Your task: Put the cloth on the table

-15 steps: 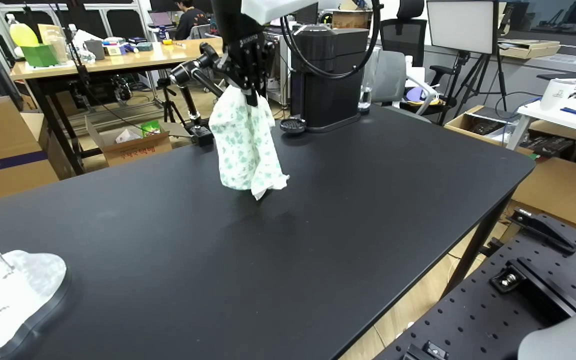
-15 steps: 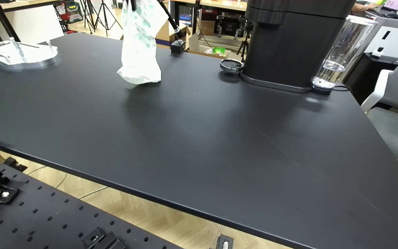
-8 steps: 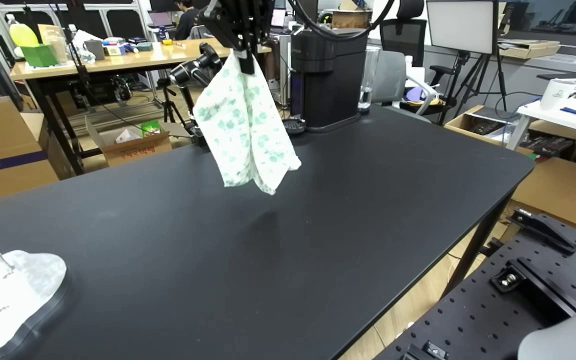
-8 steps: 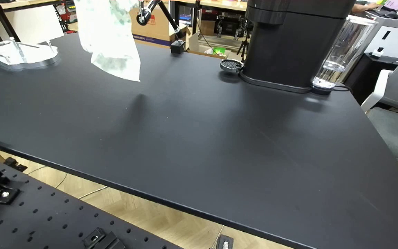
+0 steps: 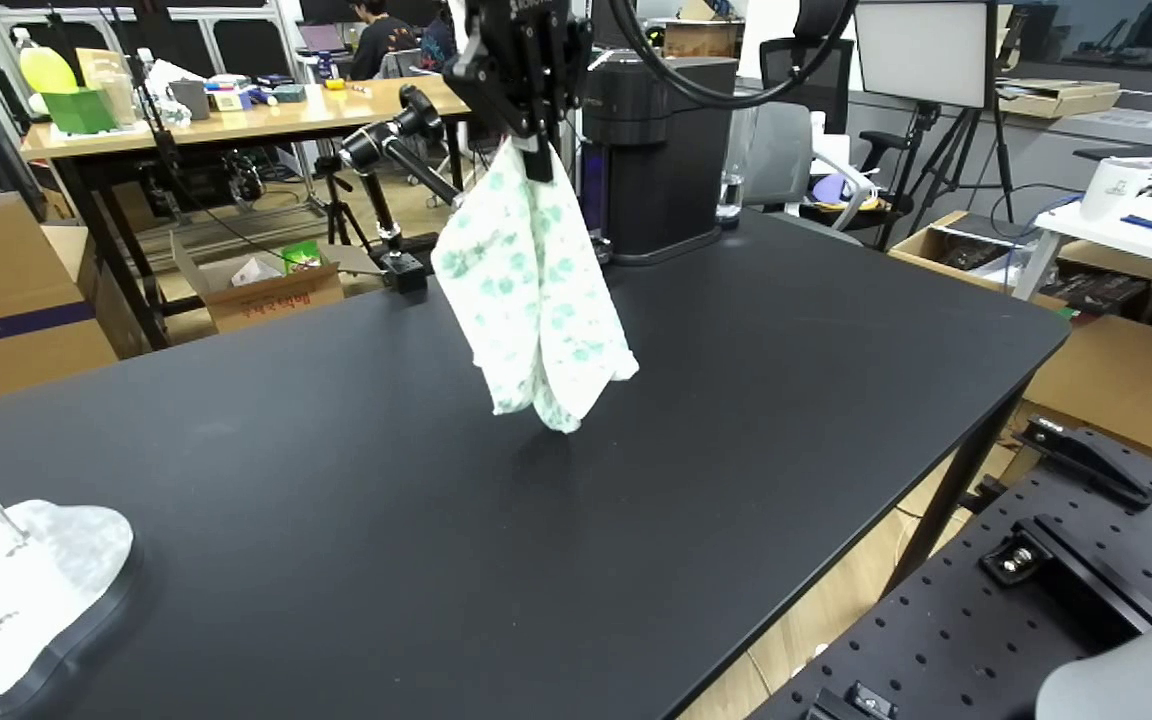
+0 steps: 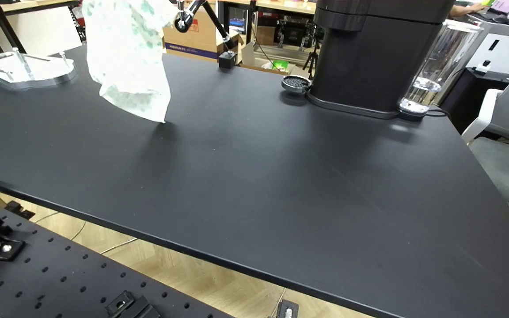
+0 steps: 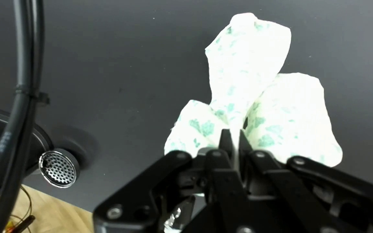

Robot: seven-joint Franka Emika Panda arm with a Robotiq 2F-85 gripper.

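Black two-fingered gripper (image 7: 235,137) pinched tight on white, green-patterned cloth (image 5: 536,295); hanging folds, lowest corner near flat black surface (image 6: 281,198).

FREE: broad tabletop (image 6: 254,190) between hanging cloth (image 5: 536,300) and perforated board (image 6: 73,260) | BLOCKED: under gripper (image 7: 235,139), cloth | BLOCKED: edge opposite board, pegged plate (image 6: 42,68), jointed stand (image 5: 380,205), tall black machine (image 6: 369,70) | LOW: round grate (image 6: 296,83) beside machine, toward cloth
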